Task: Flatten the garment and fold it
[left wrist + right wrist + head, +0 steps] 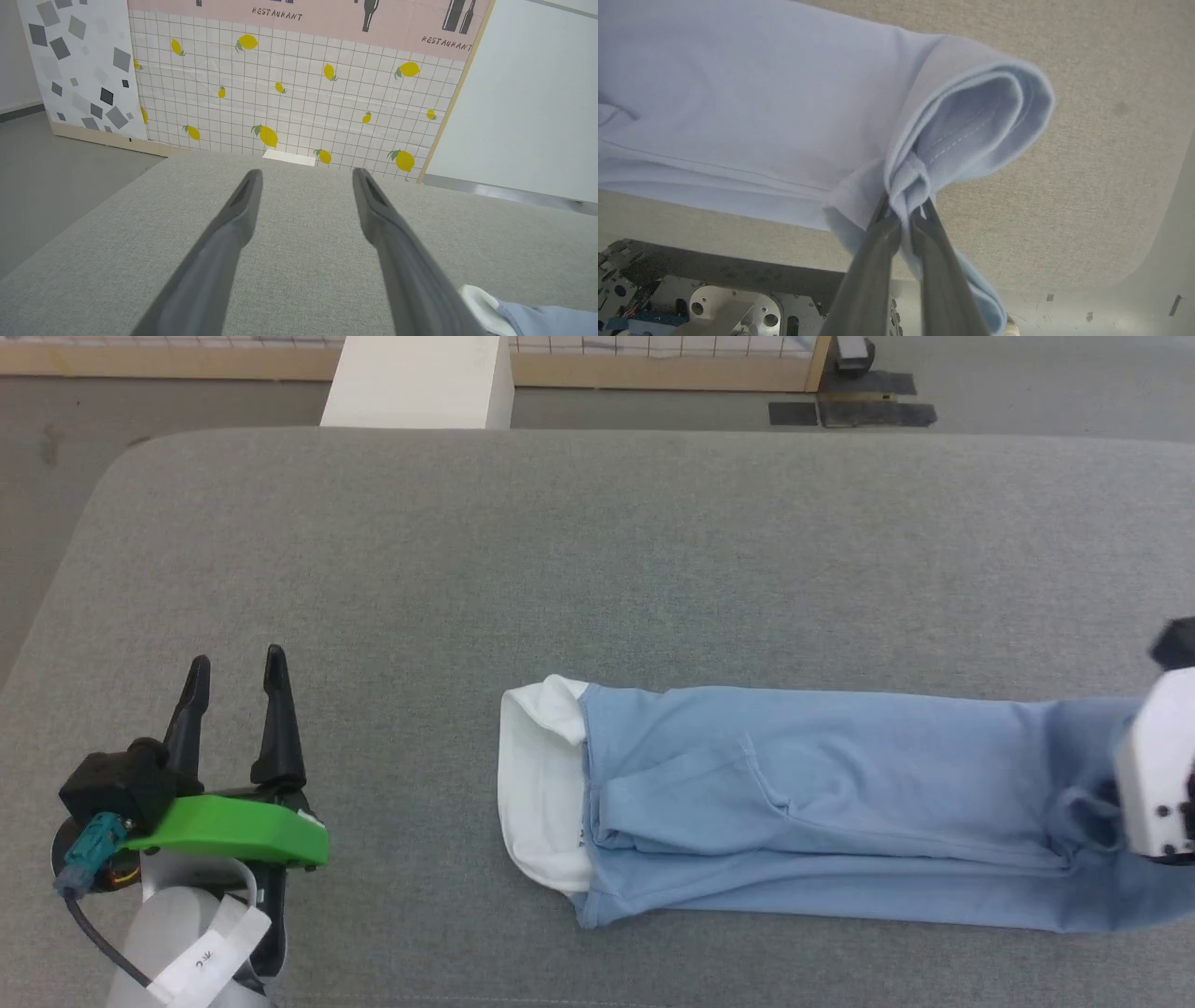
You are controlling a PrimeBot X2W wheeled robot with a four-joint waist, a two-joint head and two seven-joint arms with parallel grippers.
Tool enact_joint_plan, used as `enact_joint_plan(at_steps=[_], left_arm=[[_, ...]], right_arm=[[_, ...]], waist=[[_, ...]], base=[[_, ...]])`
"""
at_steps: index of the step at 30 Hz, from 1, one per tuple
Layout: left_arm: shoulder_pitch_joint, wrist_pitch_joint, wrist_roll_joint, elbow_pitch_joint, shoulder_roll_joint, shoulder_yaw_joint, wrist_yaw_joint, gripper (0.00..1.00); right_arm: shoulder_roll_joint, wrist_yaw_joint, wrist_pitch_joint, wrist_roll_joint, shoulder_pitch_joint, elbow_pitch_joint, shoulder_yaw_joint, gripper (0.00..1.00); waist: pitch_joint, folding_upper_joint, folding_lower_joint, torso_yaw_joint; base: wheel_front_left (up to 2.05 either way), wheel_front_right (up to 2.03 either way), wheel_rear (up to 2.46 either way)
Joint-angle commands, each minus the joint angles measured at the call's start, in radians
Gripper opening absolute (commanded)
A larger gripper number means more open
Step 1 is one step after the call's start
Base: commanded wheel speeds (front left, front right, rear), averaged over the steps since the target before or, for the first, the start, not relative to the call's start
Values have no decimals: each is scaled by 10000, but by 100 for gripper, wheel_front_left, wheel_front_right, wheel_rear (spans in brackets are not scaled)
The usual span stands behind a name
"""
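Note:
The garment point(840, 784), a light-blue T-shirt, lies folded into a long narrow strip across the grey table's right half, with white fabric point(537, 784) showing at its left end. My right gripper point(903, 205) is shut on a bunched hem at the strip's right end, where the cloth point(761, 93) curls up into a raised loop. In the head view its white wrist point(1158, 775) sits over that end. My left gripper point(236, 660) stands open at the table's lower left, well apart from the shirt. Between its fingers point(307, 171) there is nothing, and the white end point(481, 303) shows at the lower right.
The grey padded table point(560, 541) stretches bare behind and to the left of the shirt, with a rounded far-left corner. A white block point(420, 383) stands beyond the far edge. A lemon-patterned wall panel point(289, 93) rises behind it. My own base point(714, 303) shows below the table's near edge.

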Motion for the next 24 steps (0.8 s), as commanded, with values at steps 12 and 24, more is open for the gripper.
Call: enact_joint_plan(at_steps=[12,24], left_arm=[[149,-45,121,-74,11,15,-67,100],[91,-45,202,119,-93,-159,-99,100]], right_arm=[[1892,-21,-493,1241,-592,-1154,2790,0],[3539,-21,-2676,863,-2309,1544,5015,0]], waist=[[84,0,0,190],[319,0,0,752]], base=[[0,0,0],[0,0,0]])
